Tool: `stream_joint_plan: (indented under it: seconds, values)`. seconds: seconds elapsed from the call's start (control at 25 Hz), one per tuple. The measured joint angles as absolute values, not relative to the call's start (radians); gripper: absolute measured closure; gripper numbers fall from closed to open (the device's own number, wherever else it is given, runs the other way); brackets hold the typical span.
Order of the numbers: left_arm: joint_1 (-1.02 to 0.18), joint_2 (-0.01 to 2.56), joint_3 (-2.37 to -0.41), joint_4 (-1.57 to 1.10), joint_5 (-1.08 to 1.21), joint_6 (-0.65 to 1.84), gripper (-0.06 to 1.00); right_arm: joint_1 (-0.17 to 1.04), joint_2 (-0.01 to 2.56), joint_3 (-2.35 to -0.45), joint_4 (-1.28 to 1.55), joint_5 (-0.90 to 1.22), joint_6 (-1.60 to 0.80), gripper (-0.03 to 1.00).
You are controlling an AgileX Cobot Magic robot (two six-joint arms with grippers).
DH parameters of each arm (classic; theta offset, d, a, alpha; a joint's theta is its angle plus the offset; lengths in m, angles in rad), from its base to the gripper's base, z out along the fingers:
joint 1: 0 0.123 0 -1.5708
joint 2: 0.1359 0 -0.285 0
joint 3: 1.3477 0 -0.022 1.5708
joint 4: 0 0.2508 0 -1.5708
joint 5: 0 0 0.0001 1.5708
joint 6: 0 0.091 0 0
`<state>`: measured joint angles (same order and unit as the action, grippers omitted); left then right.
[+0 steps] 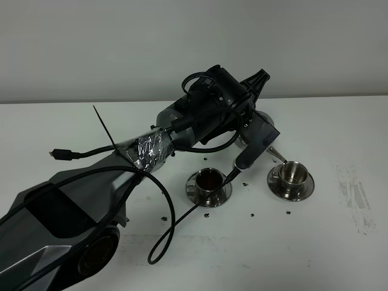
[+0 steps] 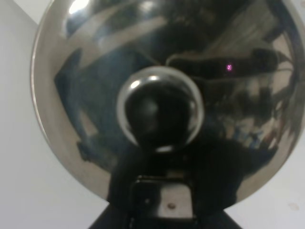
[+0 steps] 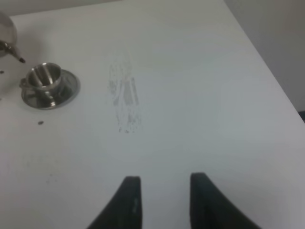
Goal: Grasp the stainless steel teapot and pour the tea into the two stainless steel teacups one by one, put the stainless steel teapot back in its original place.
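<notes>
The stainless steel teapot [image 1: 262, 132] hangs over the table's middle, mostly hidden by my left arm. My left gripper [image 1: 248, 138] is shut on its handle. The left wrist view is filled by the teapot's lid and round knob [image 2: 159, 110], with the handle's black mount just below the knob. The thin spout [image 1: 279, 154] points down toward the right teacup [image 1: 293, 173], whose inside shows bare steel [image 3: 44, 76]. The left teacup [image 1: 209, 180] holds dark tea. My right gripper [image 3: 164, 191] hovers open over bare table. The original place is hidden.
Each cup stands on a round steel saucer [image 1: 309, 185] [image 1: 193, 193]. Dark tea crumbs [image 1: 207, 215] dot the table in front of the cups. A grey smudge [image 1: 357, 197] marks the right side. A loose black cable [image 1: 163, 242] loops off the left arm. The table's right edge [image 3: 267, 71] is near.
</notes>
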<state>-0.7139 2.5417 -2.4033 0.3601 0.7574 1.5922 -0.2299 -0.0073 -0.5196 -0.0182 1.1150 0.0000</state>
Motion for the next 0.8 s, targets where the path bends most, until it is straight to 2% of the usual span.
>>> stream_joint_plan:
  seconds: [0.8]
  values:
    - [-0.748,2.554,-2.403,0.463,0.731,1.548,0.74,-0.23,-0.007,-0.52,-0.018,1.115,0.0,0.73]
